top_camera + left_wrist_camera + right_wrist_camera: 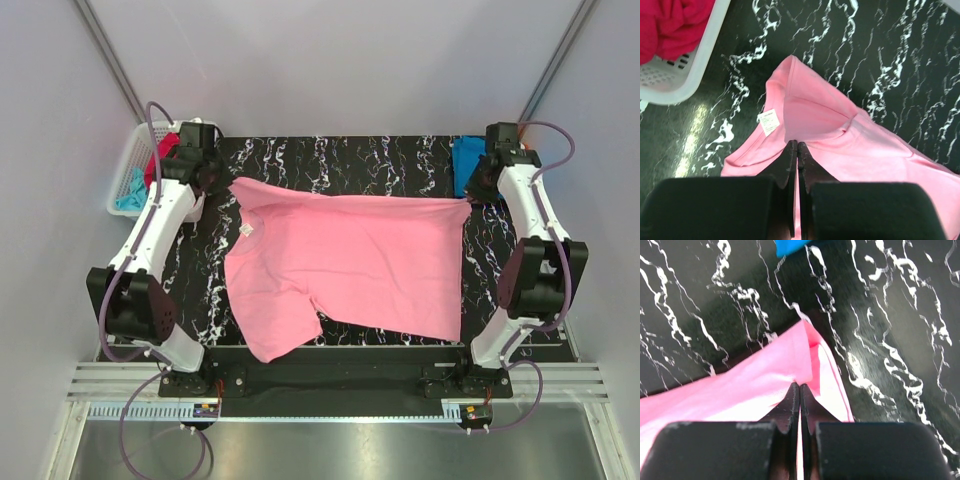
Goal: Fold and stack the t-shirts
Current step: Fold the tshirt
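- Left gripper (796, 145) pinches the pink shirt (350, 265) at its far collar end; right gripper (800, 386) pinches, seemingly, its far hem corner.
- It lies on the table (330, 160), long axis left to right between them.

A pink t-shirt (350, 265) lies spread over the black marbled desk (350, 160), its far edge stretched between the left claw (228, 186) and the right claw (470, 197) (one at each corner). A blue t-shirt (466, 160) sits far right, a white basket (122, 185) far left.
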`<state>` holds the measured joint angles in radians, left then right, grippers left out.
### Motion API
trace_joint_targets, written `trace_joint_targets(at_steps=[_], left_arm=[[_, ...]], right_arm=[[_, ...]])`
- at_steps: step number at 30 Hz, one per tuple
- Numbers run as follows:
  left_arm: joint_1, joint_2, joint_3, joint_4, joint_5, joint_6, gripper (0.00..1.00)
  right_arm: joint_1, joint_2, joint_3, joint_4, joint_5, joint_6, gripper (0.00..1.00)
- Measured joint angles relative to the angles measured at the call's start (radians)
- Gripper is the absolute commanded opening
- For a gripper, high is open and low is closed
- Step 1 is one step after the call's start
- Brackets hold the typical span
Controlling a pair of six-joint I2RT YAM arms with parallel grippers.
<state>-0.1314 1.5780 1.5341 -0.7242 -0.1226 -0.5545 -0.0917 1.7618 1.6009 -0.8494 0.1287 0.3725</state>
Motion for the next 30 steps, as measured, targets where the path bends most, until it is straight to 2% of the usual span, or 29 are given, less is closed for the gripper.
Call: trace_joint_targets(at_steps=[21, 22, 23, 24, 26, 30], left_arm=[[-0.007, -0.113, -0.154, -0.055, -0.033, -0.055, 0.0], [-0.011, -0.118, -0.163, -0.061, -0.035, -0.063, 0.05], [-0.016, -0.121, -0.174, -0.064, -0.036, -0.069, 0.13], [-0.021, -0.124, -0.194, -0.066, -0.037, -0.078, 0.2], [-0.031, -0.126, -0.238, -0.076, -0.037, -0.101, 0.23], [-0.06, -0.136, -0.355, -0.095, -0.055, -0.164, 0.23]], right_arm=[[0.0, -0.196, -0.322, 0.015, -0.038, 0.047, 0.01], [0.0, -0.205, -0.336, 0.014, -0.043, 0.051, 0.07], [0.0, -0.213, -0.349, 0.014, -0.046, 0.056, 0.32], [0.0, -0.22, -0.361, 0.014, -0.053, 0.065, 0.38], [0.0, -0.231, -0.382, 0.013, -0.065, 0.065, 0.47], [0.0, -0.278, -0.439, 0.01, -0.068, 0.077, 0.42]])
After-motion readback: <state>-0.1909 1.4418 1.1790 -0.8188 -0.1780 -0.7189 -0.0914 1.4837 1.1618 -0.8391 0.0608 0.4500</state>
